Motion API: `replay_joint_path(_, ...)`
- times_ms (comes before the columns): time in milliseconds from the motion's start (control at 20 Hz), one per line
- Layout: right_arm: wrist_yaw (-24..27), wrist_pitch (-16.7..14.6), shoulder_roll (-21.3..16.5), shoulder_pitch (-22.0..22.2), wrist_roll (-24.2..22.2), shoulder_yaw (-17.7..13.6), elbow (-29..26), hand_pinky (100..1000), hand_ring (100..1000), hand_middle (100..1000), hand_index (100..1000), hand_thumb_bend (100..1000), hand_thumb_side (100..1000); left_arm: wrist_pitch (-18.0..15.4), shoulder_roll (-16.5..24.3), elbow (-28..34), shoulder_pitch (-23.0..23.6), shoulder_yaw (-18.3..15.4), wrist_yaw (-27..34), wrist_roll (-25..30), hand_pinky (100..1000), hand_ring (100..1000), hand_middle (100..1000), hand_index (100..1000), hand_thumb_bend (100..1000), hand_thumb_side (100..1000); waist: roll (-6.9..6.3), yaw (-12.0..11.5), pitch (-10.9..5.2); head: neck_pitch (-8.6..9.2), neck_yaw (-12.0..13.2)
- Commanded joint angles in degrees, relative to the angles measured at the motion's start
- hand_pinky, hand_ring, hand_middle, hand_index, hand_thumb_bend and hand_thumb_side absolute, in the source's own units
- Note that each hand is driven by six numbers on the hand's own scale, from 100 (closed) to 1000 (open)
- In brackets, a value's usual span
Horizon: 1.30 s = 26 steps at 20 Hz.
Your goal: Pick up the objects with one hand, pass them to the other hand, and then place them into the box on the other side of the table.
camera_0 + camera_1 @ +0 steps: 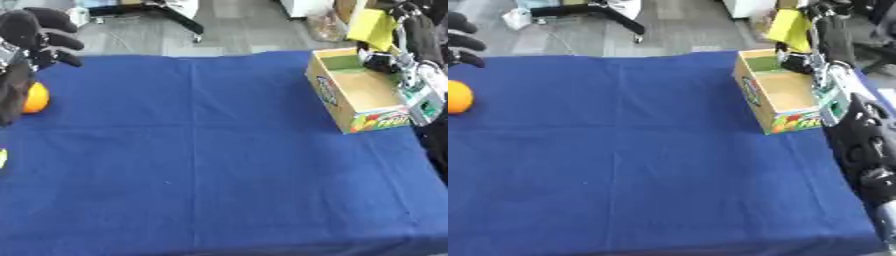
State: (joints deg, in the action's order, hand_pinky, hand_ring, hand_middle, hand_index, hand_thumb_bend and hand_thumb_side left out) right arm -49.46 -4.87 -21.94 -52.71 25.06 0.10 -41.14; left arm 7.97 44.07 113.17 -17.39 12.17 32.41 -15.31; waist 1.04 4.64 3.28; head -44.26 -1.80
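Left eye view: my left hand (39,35) hangs at the far left edge of the blue table (219,165), its fingers spread open and holding nothing that I can see. Just below it lies the orange ball (35,98), partly hidden by my forearm; whether the arm touches it I cannot tell. I judge this to be the placing step, the yellow block in my right hand not yet in the box. The next move calls for lowering the block into the box and letting it go. A yellow sliver shows at the lower left edge; I cannot make it out.

Right eye view: the ball sits clear on the cloth, apart from my fingers above it. The cardboard box (785,92) stands open on the right side of the table, and what I see of its floor is bare. My right arm runs along the right edge beside the box; my right hand (868,150) is raised there, but I cannot tell how its fingers stand.
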Motion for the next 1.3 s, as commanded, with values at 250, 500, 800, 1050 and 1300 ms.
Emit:
replay_joint_path(250, 1.20, 1.89, -1.14, -1.95, 2.65, -2.03, 6.07, 804, 829, 780, 663, 100, 107, -0.88, 0.30, -0.15, 0.01, -1.02, -0.30, -0.04, 562, 590, 589, 667, 983, 645, -0.51, -0.43, -0.25, 0.14, -4.27)
replay_joint_path(500, 1.07, 3.81, -1.21, -2.54, 3.27, -2.74, 9.85, 813, 850, 810, 815, 160, 254, -1.05, 0.00, -0.32, 0.30, -1.01, -0.34, 0.01, 561, 587, 585, 667, 984, 644, -0.54, -0.77, -0.30, 0.14, -5.51)
replay_joint_path(800, -0.76, 7.59, -1.91, -2.61, 1.29, -3.06, 11.30, 882, 935, 940, 991, 435, 537, -1.15, -0.15, -0.65, 0.65, -1.03, -0.47, 0.00, 560, 587, 585, 668, 988, 643, -0.50, -0.95, -0.30, 0.14, -5.38)
replay_joint_path(1050, -0.64, 8.43, -2.75, -1.69, 1.66, -3.34, 9.02, 897, 961, 991, 1000, 461, 542, -1.28, -0.23, -1.06, 1.07, -1.23, -0.73, -0.12, 560, 590, 590, 668, 990, 642, -0.54, -0.89, -0.21, 0.14, -4.73)
replay_joint_path(1300, 0.61, 6.33, -4.04, -0.31, 3.63, -2.75, 2.54, 883, 942, 956, 994, 388, 439, -1.43, -0.15, -1.33, 1.41, -1.59, -1.17, -0.34, 558, 589, 590, 670, 994, 639, -0.57, -0.58, -0.12, 0.25, -4.05)
